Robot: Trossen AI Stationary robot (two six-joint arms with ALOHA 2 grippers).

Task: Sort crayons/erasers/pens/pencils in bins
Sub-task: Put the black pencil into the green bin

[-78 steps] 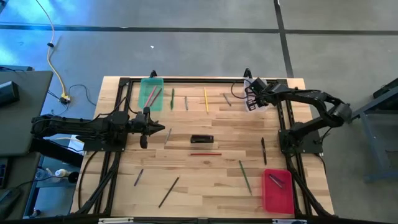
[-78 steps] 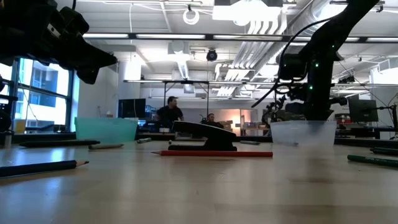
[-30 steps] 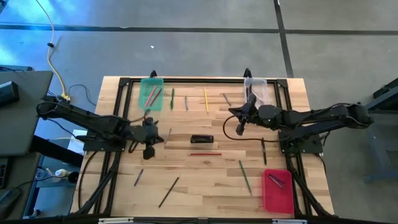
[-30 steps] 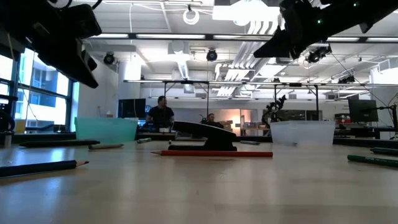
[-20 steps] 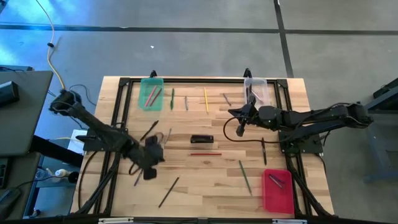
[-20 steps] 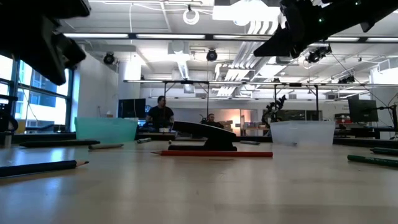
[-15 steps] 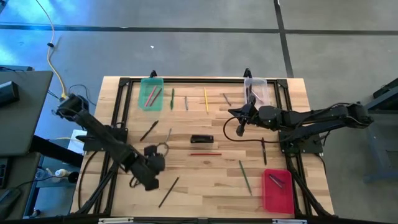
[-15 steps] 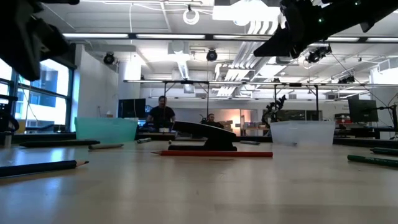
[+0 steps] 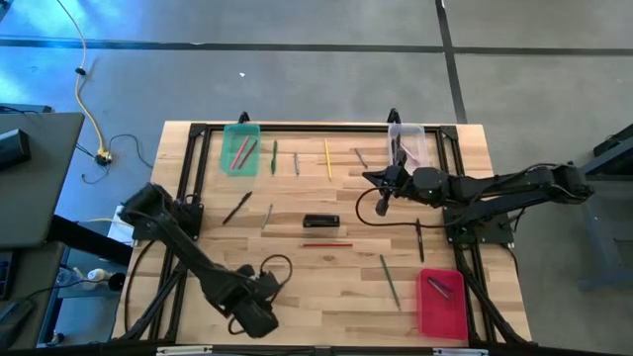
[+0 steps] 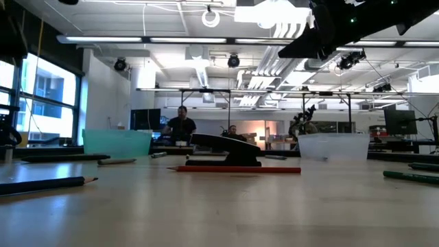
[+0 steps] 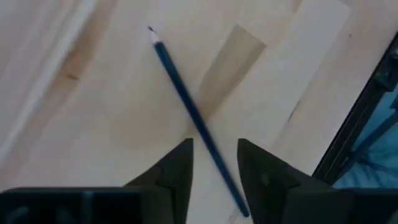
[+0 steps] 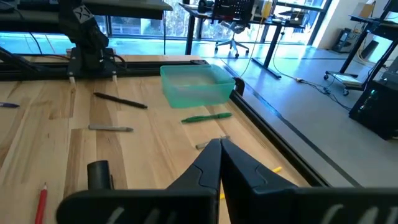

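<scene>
My left gripper (image 9: pixel 259 309) hangs over the table's near left part, pointing steeply down, open. Its two fingers (image 11: pixel 177 171) stand on either side of a dark blue pencil (image 11: pixel 180 93) that lies flat on the wood; I see no touch. My right gripper (image 9: pixel 381 203) hovers shut above the table's right middle, fingertips together (image 12: pixel 219 149), nothing in it. The green bin (image 9: pixel 240 148) stands at the far left and holds pinkish sticks. The clear bin (image 9: pixel 406 141) stands at the far right, the red bin (image 9: pixel 441 303) at the near right.
Loose on the wood lie a black block (image 9: pixel 320 221), a red pencil (image 9: pixel 327 244), a yellow pencil (image 9: pixel 327 158), green pencils (image 9: pixel 274 156) (image 9: pixel 391 280) and dark pens (image 9: pixel 236 208) (image 9: pixel 419 240). A black frame (image 9: pixel 297 126) runs along the table's edges.
My left arm has swung from the table's left middle toward the near edge, and its gripper has turned and come over the dark blue pencil. The pencil has not moved. My right arm has risen and swung from the clear bin to above the table's right middle.
</scene>
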